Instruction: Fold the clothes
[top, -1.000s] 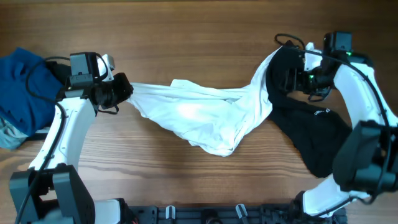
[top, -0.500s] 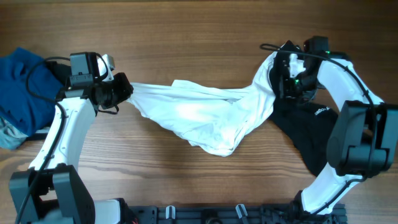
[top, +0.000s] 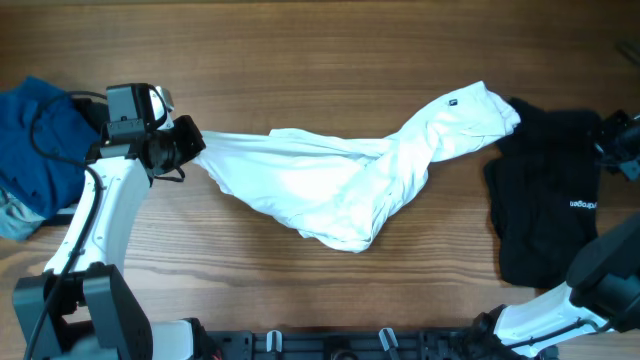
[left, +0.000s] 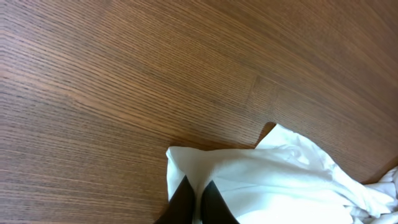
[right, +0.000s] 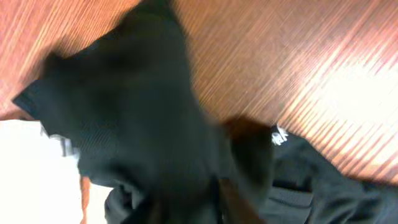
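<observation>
The white T-shirt lies stretched and bunched across the middle of the table, its small dark tag near the right end. My left gripper is shut on the shirt's left edge. In the left wrist view its dark fingertips pinch a fold of white fabric. My right gripper is at the far right table edge, by the upper right corner of a black garment. The right wrist view is blurred, and black cloth covers the gripper, so its jaws are unclear.
A blue garment is heaped at the left edge behind my left arm, with a pale grey-blue cloth below it. The black garment carries a small white print. A dark rail runs along the table's front edge.
My right arm swung from the shirt's right end out to the table's right edge. The black garment slid right with it, uncovering the white sleeve. The left gripper kept its hold.
</observation>
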